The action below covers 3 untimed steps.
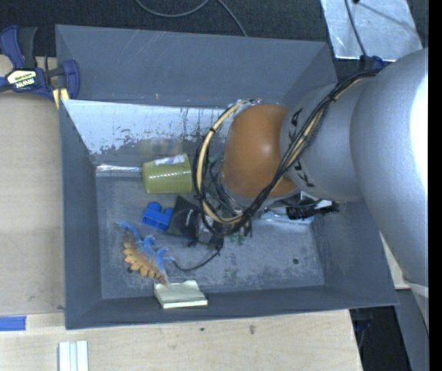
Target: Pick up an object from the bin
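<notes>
The gripper (188, 224) is down low in the bin (82, 230), its dark body right beside the blue block (156, 215), on the arm's side of it and either touching or very nearly so. From where I stand I can't tell whether it is open or closed, and I see nothing held in it. The blue block is the thing nearest to it, so my guess is that this is the reaching step, with the grasp not yet made.

A yellow-green cup (167, 175) lies on its side just behind the blue block, toward the back wall. A tan leaf-shaped toy (144, 260) lies in front of the block, toward the near wall. Farther that way, a pale flat block (181, 294) sits on the near slope. The orange cover (256, 153) and its cables bulk up behind the gripper, on the far side from the block.

The next move, I'd judge, needs the gripper set squarely over one piece and then lifted straight up. The cup and the toy crowd the block on two sides. The floor on the gripper's other side, away from the block, looks mostly bare, so there is room there. The sloping walls stand well off.
</notes>
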### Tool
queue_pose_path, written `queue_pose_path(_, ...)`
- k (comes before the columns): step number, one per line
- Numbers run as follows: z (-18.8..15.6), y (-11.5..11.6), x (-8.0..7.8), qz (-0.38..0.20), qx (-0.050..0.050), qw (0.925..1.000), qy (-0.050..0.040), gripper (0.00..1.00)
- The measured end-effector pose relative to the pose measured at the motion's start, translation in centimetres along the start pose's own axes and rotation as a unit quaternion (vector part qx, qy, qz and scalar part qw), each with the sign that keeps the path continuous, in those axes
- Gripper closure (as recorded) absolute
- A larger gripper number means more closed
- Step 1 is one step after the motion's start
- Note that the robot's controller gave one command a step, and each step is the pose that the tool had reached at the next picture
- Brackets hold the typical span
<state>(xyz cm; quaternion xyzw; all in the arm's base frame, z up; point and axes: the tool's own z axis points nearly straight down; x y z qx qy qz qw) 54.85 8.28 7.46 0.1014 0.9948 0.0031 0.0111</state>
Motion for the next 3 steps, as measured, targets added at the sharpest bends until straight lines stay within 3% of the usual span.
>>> queue_pose_path(3, -2.4, -0.1, 0.0, 0.000, 0.001, 1.0000, 0.0010, 1.00)
